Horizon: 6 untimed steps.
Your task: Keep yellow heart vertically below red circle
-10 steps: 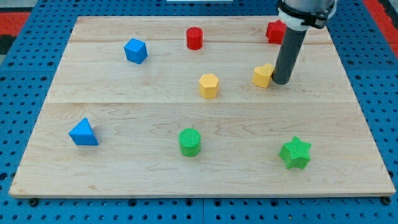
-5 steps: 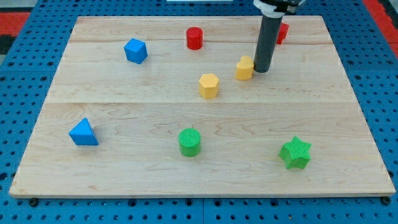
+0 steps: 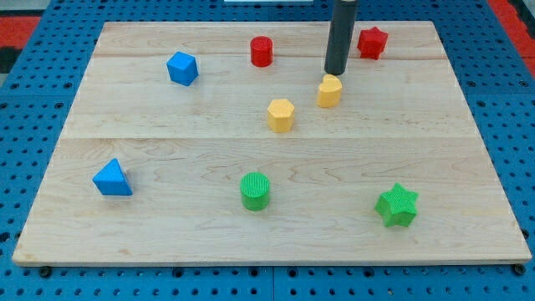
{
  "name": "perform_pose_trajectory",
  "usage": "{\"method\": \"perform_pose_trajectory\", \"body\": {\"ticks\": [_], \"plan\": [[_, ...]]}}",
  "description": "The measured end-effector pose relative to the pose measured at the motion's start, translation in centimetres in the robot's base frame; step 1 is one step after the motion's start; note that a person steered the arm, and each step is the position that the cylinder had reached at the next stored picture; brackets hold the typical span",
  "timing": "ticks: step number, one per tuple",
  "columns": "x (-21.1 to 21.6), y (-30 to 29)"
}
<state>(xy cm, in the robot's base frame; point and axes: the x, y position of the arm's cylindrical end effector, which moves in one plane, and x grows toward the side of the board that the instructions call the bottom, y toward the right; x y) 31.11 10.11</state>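
Observation:
The yellow heart [image 3: 329, 91] lies right of the board's middle, in its upper half. The red circle [image 3: 262, 51] stands near the view's top, up and to the left of the heart, not straight above it. My tip [image 3: 337, 73] is just above the heart's top edge, very close to it; I cannot tell if they touch. The dark rod rises out of the view's top.
A yellow hexagon [image 3: 281, 114] sits down-left of the heart. A red star [image 3: 372, 42] is at the top right. A blue cube [image 3: 182, 68], a blue triangle [image 3: 111, 178], a green circle [image 3: 255, 191] and a green star [image 3: 397, 206] stand on the wooden board [image 3: 468, 167].
My tip pushed the yellow heart left and a little up, then slid from its right side to just above it. The other blocks have not moved.

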Motion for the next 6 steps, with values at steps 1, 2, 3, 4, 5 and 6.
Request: {"method": "perform_pose_trajectory", "body": {"ticks": [1, 2, 3, 4, 5, 6], "plan": [[0.5, 0.7], [2.2, 4.4], [4.9, 3.4], [5.7, -5.8], [3.5, -7.0], [-0.4, -4.0]]}}
